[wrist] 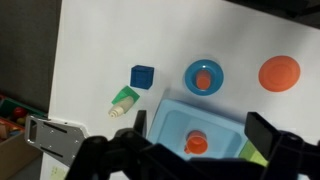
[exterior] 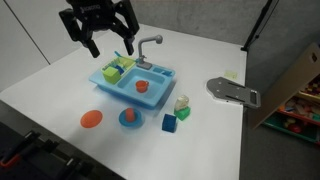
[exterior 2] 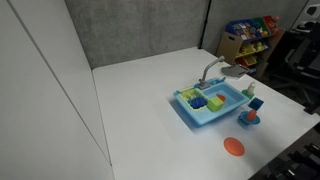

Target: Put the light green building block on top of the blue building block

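The light green building block (exterior: pixel 113 72) lies in the left compartment of the light blue toy sink (exterior: pixel 152 96). In the wrist view the block (wrist: pixel 254 155) shows at the sink's right end, partly behind a finger. The blue building block (exterior: pixel 169 122) stands on the white table in front of the sink, and also shows in the wrist view (wrist: pixel 142 76). My gripper (exterior: pixel 108 47) hangs open and empty above the sink's far left end. In the wrist view its fingers (wrist: pixel 203 132) straddle the basin.
A red cup (wrist: pixel 197 143) sits in the basin. A darker green block with a cream piece (exterior: pixel 182 108) stands beside the blue block. A blue dish with an orange centre (exterior: pixel 129 117) and an orange disc (exterior: pixel 91 119) lie in front. A grey metal plate (exterior: pixel 232 90) lies at the table edge.
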You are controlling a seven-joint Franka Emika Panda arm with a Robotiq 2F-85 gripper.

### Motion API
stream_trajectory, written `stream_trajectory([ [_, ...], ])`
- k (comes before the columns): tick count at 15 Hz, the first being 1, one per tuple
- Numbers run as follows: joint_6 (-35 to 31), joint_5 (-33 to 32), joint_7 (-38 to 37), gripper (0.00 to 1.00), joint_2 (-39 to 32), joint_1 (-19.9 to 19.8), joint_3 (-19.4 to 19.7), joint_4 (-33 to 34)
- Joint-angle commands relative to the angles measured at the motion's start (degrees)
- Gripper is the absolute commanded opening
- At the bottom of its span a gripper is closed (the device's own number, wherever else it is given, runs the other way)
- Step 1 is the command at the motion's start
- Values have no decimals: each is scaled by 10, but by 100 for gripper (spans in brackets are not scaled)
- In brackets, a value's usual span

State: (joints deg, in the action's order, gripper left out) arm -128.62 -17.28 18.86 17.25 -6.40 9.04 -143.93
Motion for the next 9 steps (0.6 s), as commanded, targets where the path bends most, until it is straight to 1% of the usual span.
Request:
stream_trajectory([
  [1, -5, 39, -12, 100, -43, 27, -20, 26],
  [4, -24, 90, -14, 100, -77, 52, -35, 40],
  [6, -48, 117, -22, 100, -104, 63, -47, 50],
  [9, -84, 140, -49, 100, -147, 73, -68, 69],
])
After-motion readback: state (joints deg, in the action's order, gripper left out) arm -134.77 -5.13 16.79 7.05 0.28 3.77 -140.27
